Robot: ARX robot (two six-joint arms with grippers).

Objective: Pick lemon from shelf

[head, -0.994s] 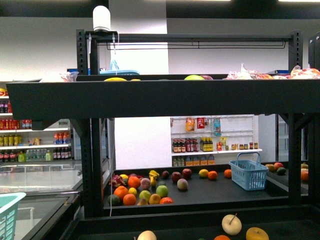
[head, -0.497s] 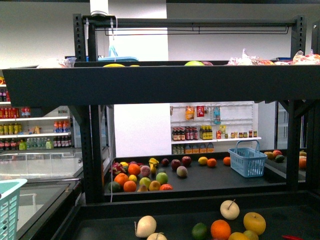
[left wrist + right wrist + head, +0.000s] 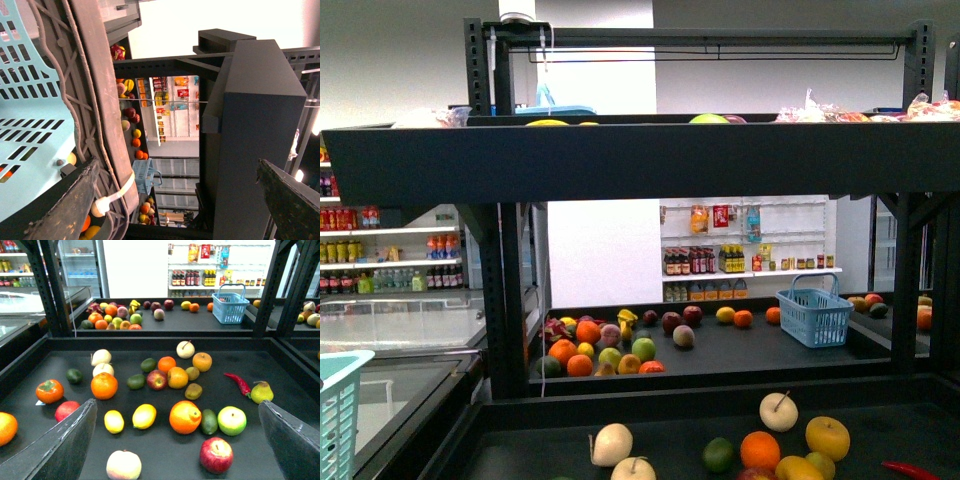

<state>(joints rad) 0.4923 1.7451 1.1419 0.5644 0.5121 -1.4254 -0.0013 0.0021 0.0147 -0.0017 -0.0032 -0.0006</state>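
- Front view: the large black metal multi-tier shelf (image 3: 620, 160) fills the frame, with perforated uprights and wide, shallow-rimmed trays. Loose fruit lies on its near and far lower trays. A blue plastic slatted basket (image 3: 814, 316) stands on the far tray. The white store shelves of bottles (image 3: 745, 265) lie beyond; their labels are too small to read.
- Left wrist view: the left gripper (image 3: 177, 161) is held beside a shelf (image 3: 260, 125) upright. Its two dark fingers (image 3: 65, 200) are spread wide, with nothing between them. A pale teal plastic lattice basket (image 3: 30, 125) sits close alongside.
- Right wrist view: the bright yellow, smooth oval lemon (image 3: 144, 416) lies on the near tray of the shelf (image 3: 150, 342). It rests between a smaller yellow egg-shaped fruit (image 3: 114, 421) and a large round orange (image 3: 185, 416), touching neither. The right gripper (image 3: 176, 405) hovers above the tray, angled down toward the fruit. Its jaws are spread wide and empty, well clear of the lemon. No writing is legible.
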